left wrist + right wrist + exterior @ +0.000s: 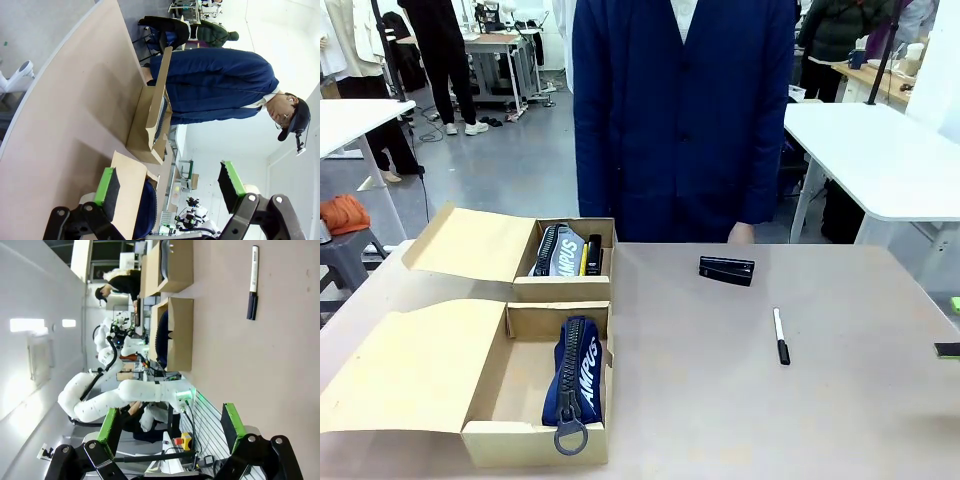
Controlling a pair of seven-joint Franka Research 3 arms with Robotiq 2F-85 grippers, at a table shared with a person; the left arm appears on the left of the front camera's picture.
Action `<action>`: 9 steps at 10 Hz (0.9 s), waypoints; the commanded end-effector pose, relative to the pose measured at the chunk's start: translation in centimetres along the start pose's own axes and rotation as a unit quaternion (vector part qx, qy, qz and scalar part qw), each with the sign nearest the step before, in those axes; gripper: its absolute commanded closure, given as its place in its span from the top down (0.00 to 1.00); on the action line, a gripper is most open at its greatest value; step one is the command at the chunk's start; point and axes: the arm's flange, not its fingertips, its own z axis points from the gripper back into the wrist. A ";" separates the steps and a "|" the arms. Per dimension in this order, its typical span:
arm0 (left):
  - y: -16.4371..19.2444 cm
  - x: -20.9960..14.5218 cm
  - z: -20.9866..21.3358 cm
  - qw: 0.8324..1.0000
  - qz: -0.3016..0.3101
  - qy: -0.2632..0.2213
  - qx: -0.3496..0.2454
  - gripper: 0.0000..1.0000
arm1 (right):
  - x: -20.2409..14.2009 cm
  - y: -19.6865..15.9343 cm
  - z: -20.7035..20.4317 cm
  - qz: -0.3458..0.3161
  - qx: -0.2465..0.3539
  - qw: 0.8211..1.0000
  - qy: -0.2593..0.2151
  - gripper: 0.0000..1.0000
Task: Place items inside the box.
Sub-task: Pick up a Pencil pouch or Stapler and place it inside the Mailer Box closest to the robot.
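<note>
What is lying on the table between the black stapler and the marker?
Nothing. In the front view, the stretch of table between the black stapler and the marker is bare.

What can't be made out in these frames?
- Far box, front view: its near wall hides the lower contents; tops of a pouch, something yellow and something black show.
- Black object, front view: cut off by the right edge, unidentifiable.
- Near pouch, left wrist view: the box flap covers most of it.
- Its lettering, front view: partly unreadable where the fabric curves.
</note>
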 end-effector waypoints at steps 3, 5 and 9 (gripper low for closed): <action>0.0 -0.3 -0.2 1.000 -0.008 -0.004 -0.012 1.00 | 0.0 0.7 0.1 -0.007 0.005 1.000 -0.007 1.00; 0.0 -0.3 -0.2 1.000 -0.008 -0.004 -0.012 1.00 | 0.0 0.7 0.1 -0.007 0.005 1.000 -0.007 1.00; 0.0 -0.3 -0.2 1.000 -0.008 -0.004 -0.012 1.00 | 4.9 4.0 -3.2 0.092 -0.115 0.989 0.023 1.00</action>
